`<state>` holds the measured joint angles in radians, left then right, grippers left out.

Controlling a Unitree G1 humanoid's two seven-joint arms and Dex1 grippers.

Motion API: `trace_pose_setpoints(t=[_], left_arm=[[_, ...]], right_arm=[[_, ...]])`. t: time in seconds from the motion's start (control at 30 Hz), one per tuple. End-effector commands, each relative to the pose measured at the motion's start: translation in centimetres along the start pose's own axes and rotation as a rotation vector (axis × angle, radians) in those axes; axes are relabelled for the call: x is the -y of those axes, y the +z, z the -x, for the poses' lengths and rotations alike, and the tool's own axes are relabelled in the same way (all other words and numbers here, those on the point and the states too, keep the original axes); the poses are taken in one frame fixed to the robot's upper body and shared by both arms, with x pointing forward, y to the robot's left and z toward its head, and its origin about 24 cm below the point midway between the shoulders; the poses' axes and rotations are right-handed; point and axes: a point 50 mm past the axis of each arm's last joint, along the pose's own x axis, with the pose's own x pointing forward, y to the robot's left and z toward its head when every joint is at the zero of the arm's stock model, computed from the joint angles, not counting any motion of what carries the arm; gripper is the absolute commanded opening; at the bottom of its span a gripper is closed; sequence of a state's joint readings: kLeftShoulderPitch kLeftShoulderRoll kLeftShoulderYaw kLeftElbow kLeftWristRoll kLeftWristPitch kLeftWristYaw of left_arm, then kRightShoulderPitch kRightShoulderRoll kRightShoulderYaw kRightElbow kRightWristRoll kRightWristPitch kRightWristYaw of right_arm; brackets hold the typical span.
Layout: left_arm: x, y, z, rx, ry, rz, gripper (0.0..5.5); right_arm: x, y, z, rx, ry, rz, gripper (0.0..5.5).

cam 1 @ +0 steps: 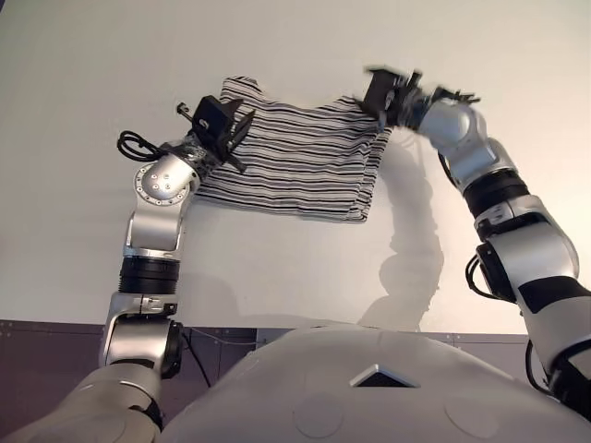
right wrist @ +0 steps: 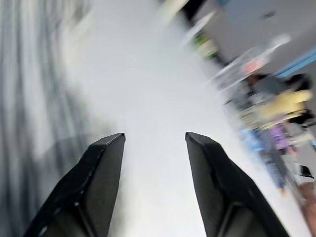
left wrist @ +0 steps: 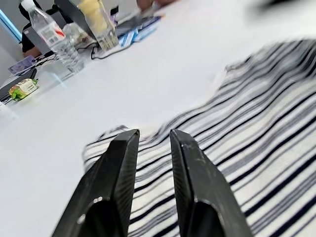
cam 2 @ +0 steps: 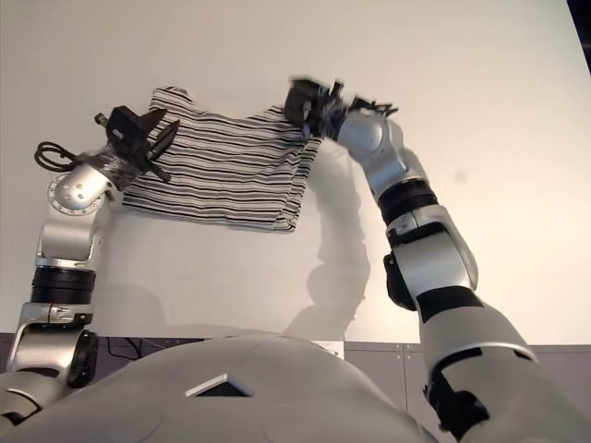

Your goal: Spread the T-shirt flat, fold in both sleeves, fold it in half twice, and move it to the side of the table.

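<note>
Two grippers are at the cloth, one at each end. The left gripper [left wrist: 154, 134] has its fingers [left wrist: 121, 163] parted by a narrow gap, with nothing pinched between them. The tips sit over the striped fabric close to its left edge, though whether they touch it I cannot tell. The right gripper [right wrist: 154, 137] is spread much wider, also holding nothing, with bare white table [cam 1: 92, 74] showing between its fingers and the stripes off to one side. From the head views it sits right at the shirt's far right corner.

The T-shirt [cam 1: 295, 166] lies on the table between the arms, out in front of the robot. It makes a broad band whose long axis runs side to side from one gripper to the other. The stripes run along that same line. At the far left a small flap pokes away from the robot, and the right end drops to a narrow folded edge nearer the robot.

Beyond the left gripper, well apart from the shirt, a clear bottle [left wrist: 52, 37] stands at the table's edge.
</note>
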<state>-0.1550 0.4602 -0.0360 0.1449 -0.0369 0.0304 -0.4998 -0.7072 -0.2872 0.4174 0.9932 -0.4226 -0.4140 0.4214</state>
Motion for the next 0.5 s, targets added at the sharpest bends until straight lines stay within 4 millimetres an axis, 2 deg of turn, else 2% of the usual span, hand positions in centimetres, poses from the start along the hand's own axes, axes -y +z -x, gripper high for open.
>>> trace_pose_setpoints(t=[0.03,0.1,0.17,0.23,0.3,0.4,0.5], left_arm=[[-4.2,0.0,0.8,-0.005,0.295,0.042,1.13],[-5.8,-0.8,2.2,-0.008,0.481,0.119,1.13],[-6.0,-1.9,4.1,-0.027,0.607,0.168,1.13],[-5.0,-3.1,6.1,-0.063,0.688,0.196,1.13],[-3.4,-3.7,7.6,-0.093,0.721,0.223,1.13],[-0.6,-3.8,9.1,-0.129,0.684,0.243,1.13],[0.8,-3.0,10.0,-0.143,0.625,0.244,1.13]], right_arm=[[-2.3,-4.9,2.3,-0.232,0.149,0.190,2.25],[-2.9,-7.0,5.2,-0.260,0.227,0.223,2.25],[-3.6,-7.5,8.7,-0.211,0.327,0.245,2.25],[-5.3,-5.4,13.7,-0.063,0.479,0.210,2.25],[-6.7,-2.3,17.2,0.043,0.580,0.163,2.25],[-8.2,1.9,19.1,0.138,0.651,0.105,2.25],[-10.1,4.8,18.7,0.218,0.676,0.059,2.25]])
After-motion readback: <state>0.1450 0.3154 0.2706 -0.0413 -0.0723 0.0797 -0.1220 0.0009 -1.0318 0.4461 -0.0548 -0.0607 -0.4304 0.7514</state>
